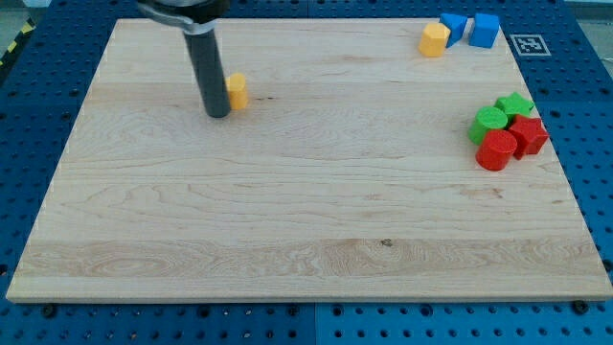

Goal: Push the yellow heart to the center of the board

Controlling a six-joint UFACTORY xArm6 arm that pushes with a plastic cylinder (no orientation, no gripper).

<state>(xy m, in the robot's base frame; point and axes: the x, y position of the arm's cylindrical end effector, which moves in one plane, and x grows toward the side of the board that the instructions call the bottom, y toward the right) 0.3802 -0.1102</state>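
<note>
Camera view shows the wooden board point(306, 230) lying on a blue perforated desk point(594, 192), with my tip point(218, 114) planted in the board's upper left part. This arm carries no hand at all, only the dark rod, so nothing is spread or pinched.

What the coming push turns on is this: the yellow heart point(237, 91) sits just to the view's right of the rod and slightly toward the view's top of my tip, touching it or nearly so; the rod covers the block's left edge, so its shape is hard to confirm. The board's centre lies toward the view's right and bottom of the heart. My tip is thus on the left and a little below it, so a push straight to the right would carry it along but not downward; I judge the tip needs to get more to the top-left side first.

Well apart, at the top right corner, sit a second yellow block point(435, 38) and two blue blocks point(468, 29). At the right edge cluster two green blocks point(500, 113) and two red blocks point(511, 142).
</note>
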